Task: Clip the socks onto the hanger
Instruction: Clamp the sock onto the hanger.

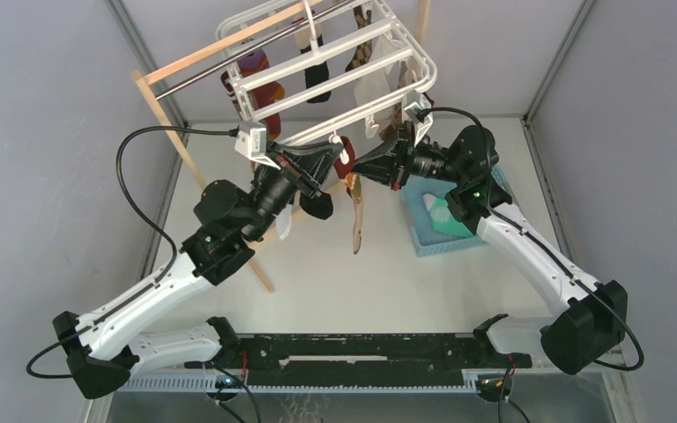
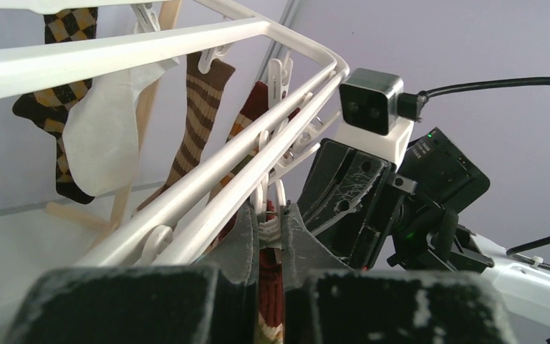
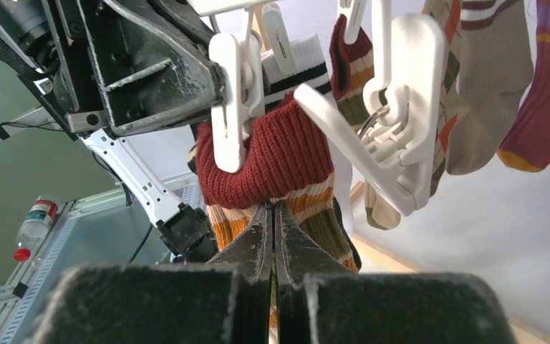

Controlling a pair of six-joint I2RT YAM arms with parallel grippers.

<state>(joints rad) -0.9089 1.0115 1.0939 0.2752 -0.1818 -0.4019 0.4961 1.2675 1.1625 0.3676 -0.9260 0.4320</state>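
The white hanger hangs at the back, and its bars fill the left wrist view. My left gripper is shut on a white clip under the hanger's front bar, squeezing it. The brown and orange sock hangs below, with its red cuff up at that clip. My right gripper is shut on this sock just below the cuff. The mint-green sock lies in a blue basket.
The blue basket stands at the right under my right arm. A wooden pole stand carries the hanger on the left. Several other socks hang clipped on the hanger, and a second open clip dangles beside the cuff.
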